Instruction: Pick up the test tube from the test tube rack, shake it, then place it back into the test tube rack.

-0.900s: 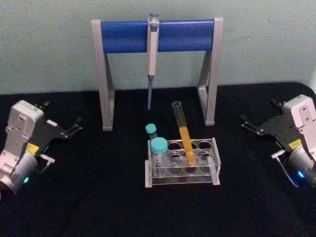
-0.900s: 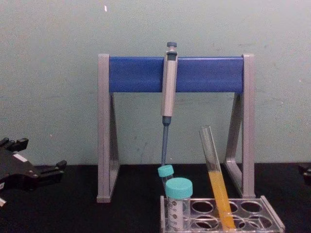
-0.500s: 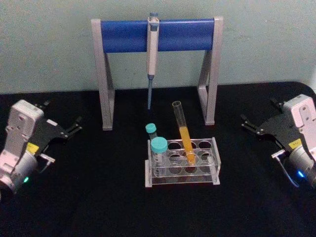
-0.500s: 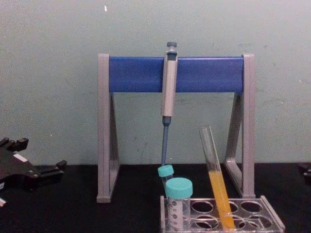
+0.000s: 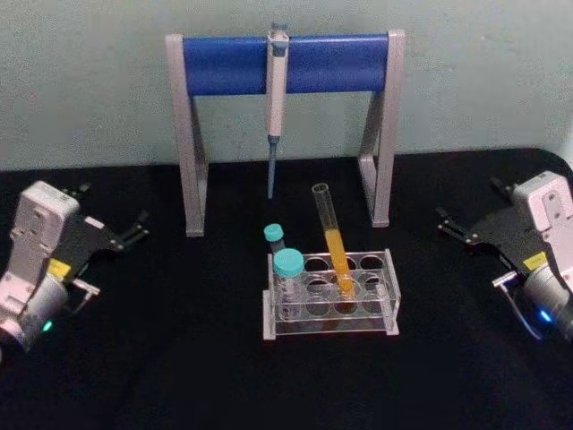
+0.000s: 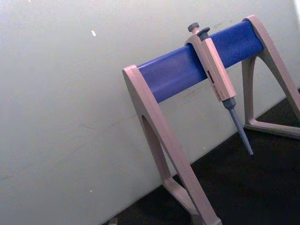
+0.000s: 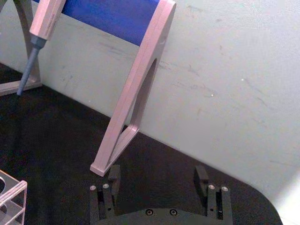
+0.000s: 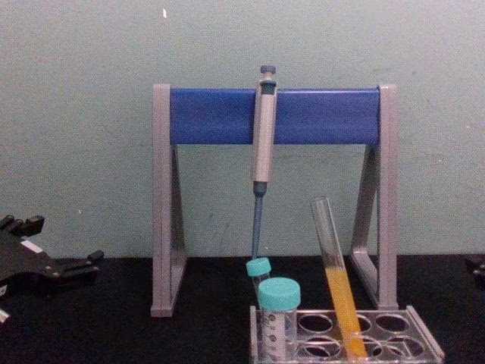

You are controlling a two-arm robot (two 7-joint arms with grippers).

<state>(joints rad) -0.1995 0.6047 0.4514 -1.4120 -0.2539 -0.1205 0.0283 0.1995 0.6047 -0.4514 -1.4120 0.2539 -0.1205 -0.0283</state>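
The test tube [image 5: 333,242] is a long clear tube with orange liquid in its lower half. It leans in a front-row hole of the clear test tube rack [image 5: 380,315] at the table's middle, and its open top tilts left. In the chest view the test tube [image 8: 337,288] rises above the rack [image 8: 424,341]. My left gripper [image 5: 109,210] rests open at the far left, well away from the rack, and also shows in the chest view [image 8: 57,243]. My right gripper [image 5: 470,208] sits open at the far right. Its empty fingers [image 7: 112,177] are spread wide.
Two teal-capped tubes [image 5: 287,264] [image 5: 274,235] stand at the rack's left end. Behind the rack is a grey-and-blue pipette stand [image 5: 224,64] with a pipette [image 5: 276,98] hanging from it. The black table runs back to a pale wall.
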